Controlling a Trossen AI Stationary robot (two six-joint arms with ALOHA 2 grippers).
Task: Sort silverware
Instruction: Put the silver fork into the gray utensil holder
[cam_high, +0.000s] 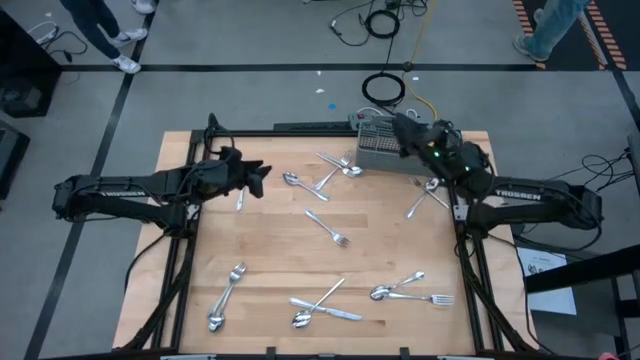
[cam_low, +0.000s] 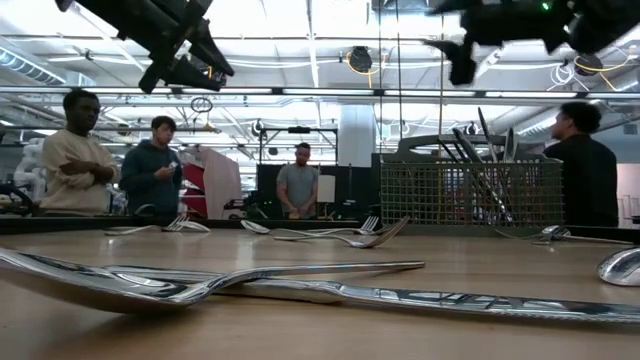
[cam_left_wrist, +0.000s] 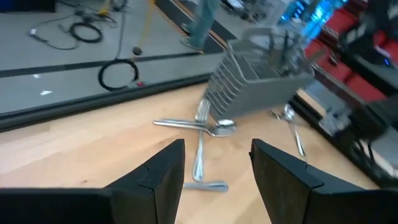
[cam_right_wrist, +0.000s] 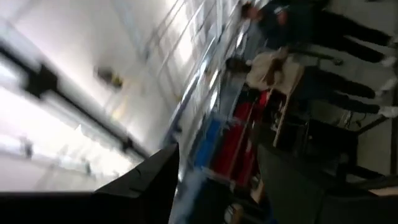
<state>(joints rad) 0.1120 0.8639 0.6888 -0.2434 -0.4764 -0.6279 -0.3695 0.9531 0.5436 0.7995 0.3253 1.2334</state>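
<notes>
From above, you see the left gripper (cam_high: 262, 177) over the left part of the wooden table (cam_high: 270, 255), with a single piece of silverware lying just beside it. The right gripper (cam_high: 400, 128) hangs over the grey mesh basket (cam_high: 374, 150) at the far edge, right of centre. The silverware (cam_high: 330, 232) is scattered: a cluster just left of the basket, a crossed pair to its right, one fork in the middle, and three groups along the near side.

At table height, you look along a long spoon (cam_low: 200, 282) and knife close to the camera, with more pieces farther back and the basket (cam_low: 460, 192) holding several upright utensils. Both arms hang high above the table; people stand in the room behind.

From the left wrist, your gripper's two fingers (cam_left_wrist: 160, 171) stand apart with nothing between them, facing the cluster of utensils (cam_left_wrist: 202, 127) and the basket (cam_left_wrist: 261, 84) beyond.

From the right wrist, you see only the tilted room and people; two dark fingers show, with a gap between them
</notes>
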